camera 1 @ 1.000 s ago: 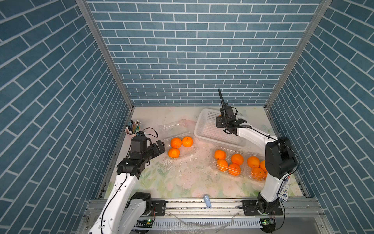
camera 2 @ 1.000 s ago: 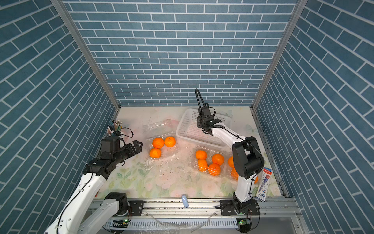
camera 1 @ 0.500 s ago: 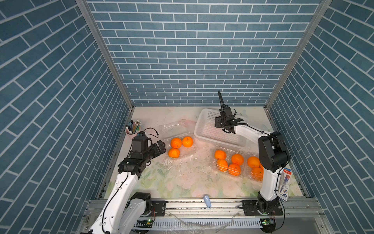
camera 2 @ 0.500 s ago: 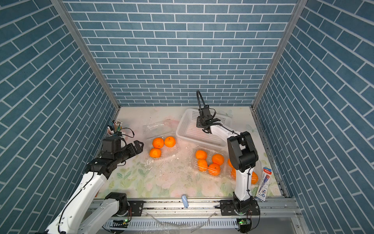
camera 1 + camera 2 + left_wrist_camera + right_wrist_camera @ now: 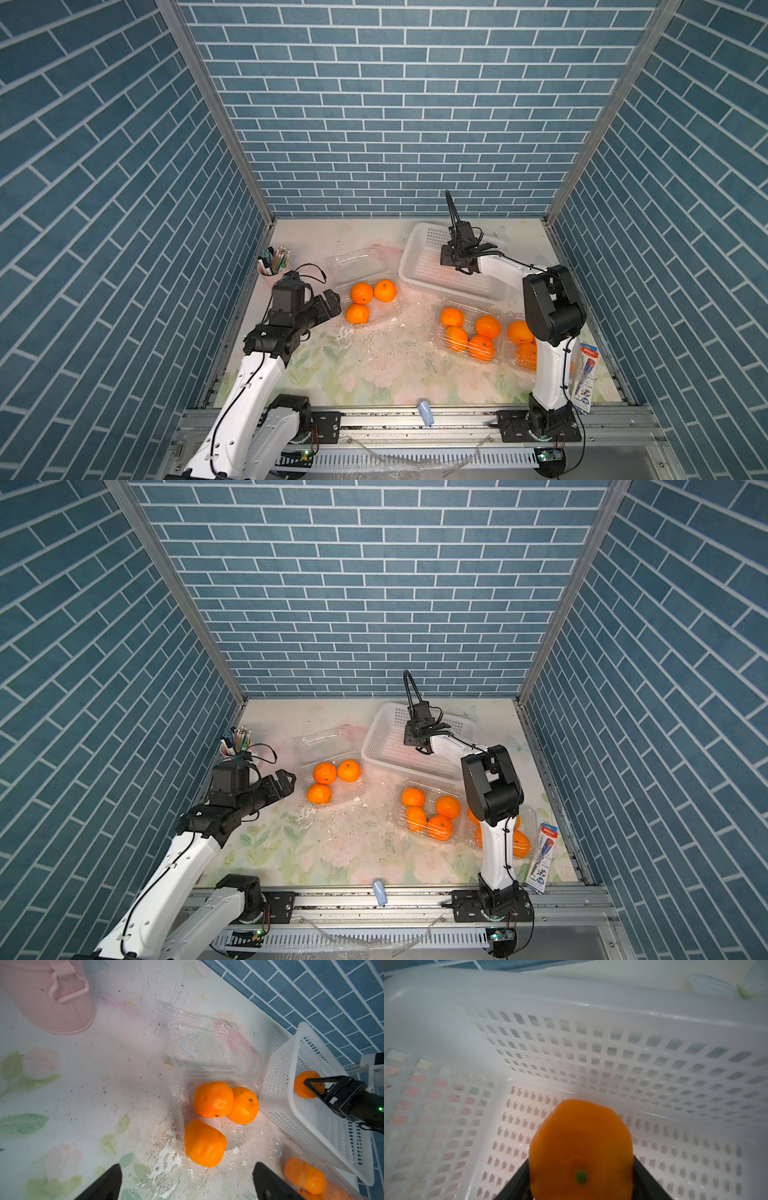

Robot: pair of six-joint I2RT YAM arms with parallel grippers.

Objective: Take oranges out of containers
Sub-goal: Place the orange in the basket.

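The right tool [image 5: 581, 1162] pinches 1 orange [image 5: 580, 1138] between its 2 black fingers [image 5: 519, 1180], with the stem dot turned toward the wrist camera. It holds the fruit inside the white basket [image 5: 415, 272], over the perforated floor near a corner; whether the fruit touches the floor cannot be told. The left tool [image 5: 331, 304] is spread wide with nothing between its fingers, and it hovers well above the table [image 5: 374, 374], just beside the open container [image 5: 395, 309]. That container's clear lid [image 5: 355, 262] lies folded back toward the rear wall. 3 oranges sit in its tray: 2 [image 5: 360, 293] [image 5: 385, 290] touch side by side on the far side, and 1 [image 5: 357, 313] lies nearest the left tool. A second container [image 5: 441, 347] rests in front of the basket and holds 4 oranges [image 5: 482, 347] packed together. A third container [image 5: 513, 361] stands just beside it, partly hidden behind the right arm, with at least 2 oranges [image 5: 519, 332] showing. A pink cup of pens [image 5: 272, 266] stands at the table's left edge, behind the left arm.
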